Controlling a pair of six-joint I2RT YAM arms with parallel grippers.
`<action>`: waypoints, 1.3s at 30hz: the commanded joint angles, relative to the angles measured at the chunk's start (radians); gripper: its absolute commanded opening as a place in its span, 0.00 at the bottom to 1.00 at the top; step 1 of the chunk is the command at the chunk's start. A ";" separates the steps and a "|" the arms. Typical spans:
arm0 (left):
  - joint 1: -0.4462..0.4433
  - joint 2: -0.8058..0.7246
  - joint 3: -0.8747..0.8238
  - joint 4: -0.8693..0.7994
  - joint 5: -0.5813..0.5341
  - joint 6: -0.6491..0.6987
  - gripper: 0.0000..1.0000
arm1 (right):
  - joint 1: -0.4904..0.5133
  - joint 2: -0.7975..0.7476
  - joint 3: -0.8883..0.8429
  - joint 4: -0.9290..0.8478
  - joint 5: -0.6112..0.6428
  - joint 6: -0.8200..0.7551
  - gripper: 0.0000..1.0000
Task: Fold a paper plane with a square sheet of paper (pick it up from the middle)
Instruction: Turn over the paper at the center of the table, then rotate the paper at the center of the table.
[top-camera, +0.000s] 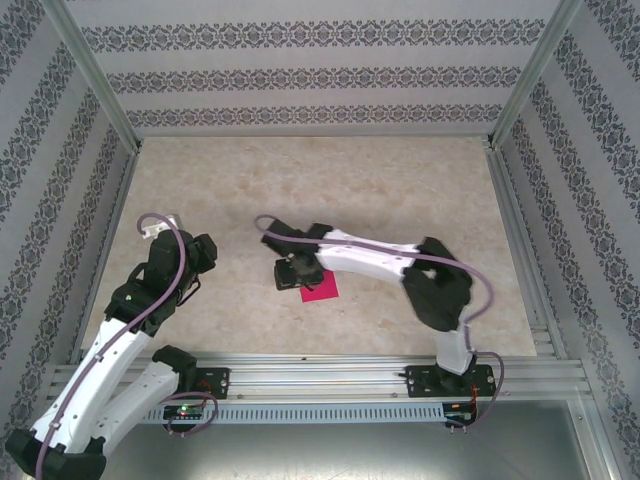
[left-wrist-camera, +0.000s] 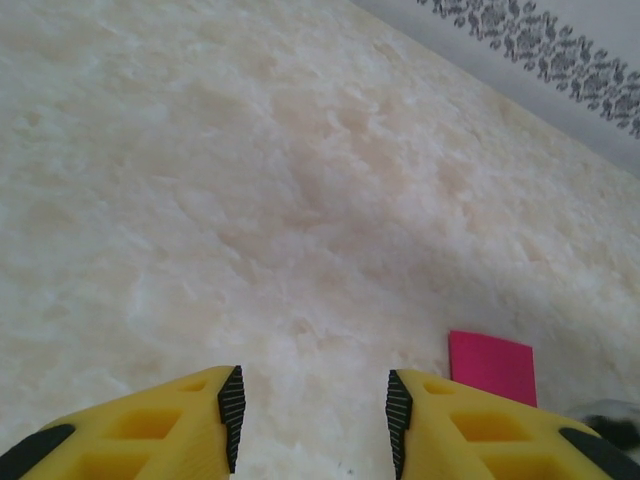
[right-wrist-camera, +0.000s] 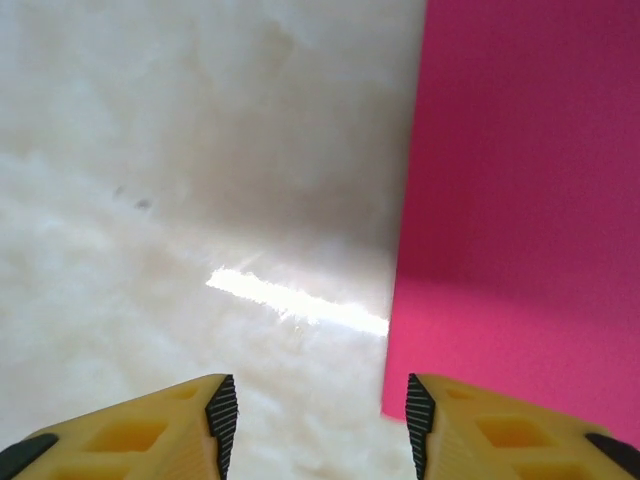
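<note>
The square sheet of paper (top-camera: 322, 289) is magenta-pink and lies flat on the table, partly hidden under my right gripper (top-camera: 287, 272). In the right wrist view the paper (right-wrist-camera: 520, 200) covers the right side, and its straight left edge ends just ahead of the right fingertip. My right gripper (right-wrist-camera: 315, 405) is open with only bare table between its fingers. My left gripper (top-camera: 204, 252) hangs to the left of the sheet, apart from it. That gripper (left-wrist-camera: 314, 400) is open over bare table, with the paper (left-wrist-camera: 491, 367) ahead to its right. No paper plane is in view.
The beige marble-patterned table (top-camera: 400, 190) is walled by patterned panels and metal posts (top-camera: 95, 75). The right arm (top-camera: 380, 258) stretches leftward across the table's middle. A metal rail (top-camera: 330, 375) with the arm bases runs along the near edge.
</note>
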 joint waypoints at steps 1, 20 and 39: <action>0.011 0.052 0.007 0.009 0.104 0.020 0.45 | -0.086 -0.190 -0.264 0.466 -0.180 0.126 0.46; 0.009 0.833 0.266 0.254 0.832 -0.007 0.39 | -0.174 0.032 -0.522 0.897 -0.358 0.311 0.04; -0.038 1.243 0.499 0.254 0.938 0.062 0.31 | -0.123 -0.148 -0.614 1.018 -0.246 0.345 0.10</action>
